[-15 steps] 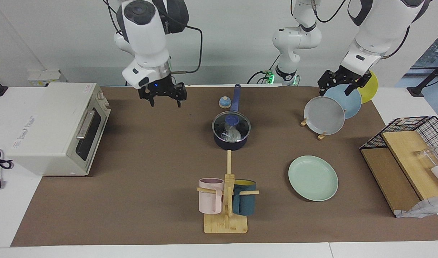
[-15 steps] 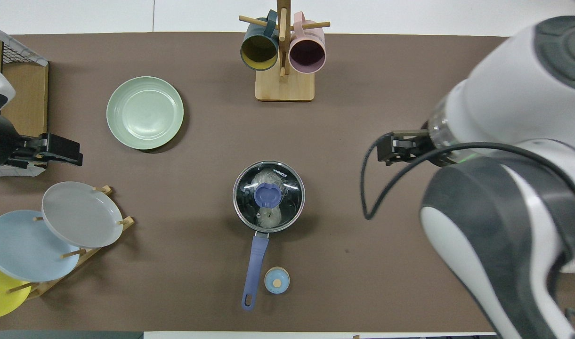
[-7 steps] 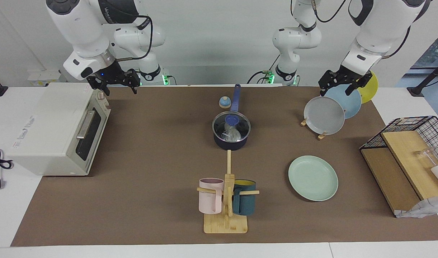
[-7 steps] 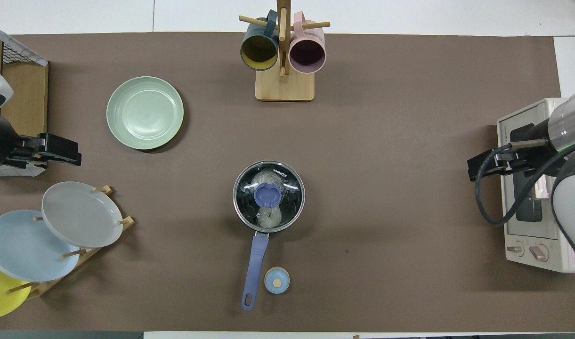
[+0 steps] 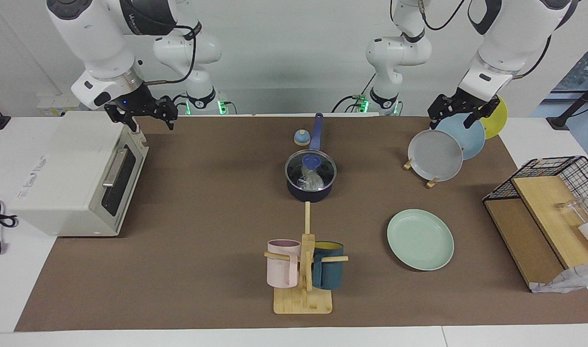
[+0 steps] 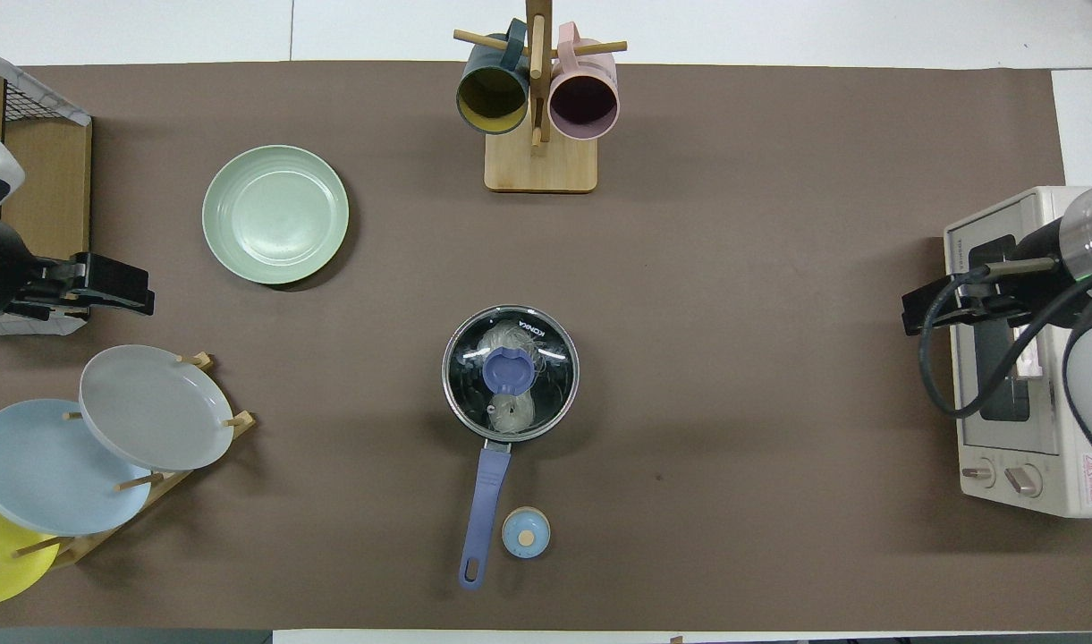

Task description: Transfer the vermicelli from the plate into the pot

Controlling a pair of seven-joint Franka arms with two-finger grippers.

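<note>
The vermicelli (image 5: 312, 181) lies inside the dark navy pot (image 5: 309, 193) at mid-table, under a glass lid with a blue knob (image 6: 509, 368). In the overhead view the noodles (image 6: 499, 340) show through the lid. The pot's blue handle (image 6: 483, 514) points toward the robots. The mint-green plate (image 5: 420, 239) is bare; it also shows in the overhead view (image 6: 275, 215). My right gripper (image 5: 150, 125) is open and empty over the toaster oven's corner. My left gripper (image 5: 451, 123) is open and empty above the plate rack, and waits.
A toaster oven (image 5: 77, 173) stands at the right arm's end. A mug tree (image 5: 303, 270) holds a pink and a teal mug. A rack (image 5: 413, 164) holds grey, light blue and yellow plates. A small blue round object (image 5: 301, 138) sits beside the pot's handle. A wire basket with wooden boards (image 5: 544, 207) is at the left arm's end.
My right gripper has moved away from the table's middle toward the toaster oven at its own end. The left arm, pot and plate have not moved.
</note>
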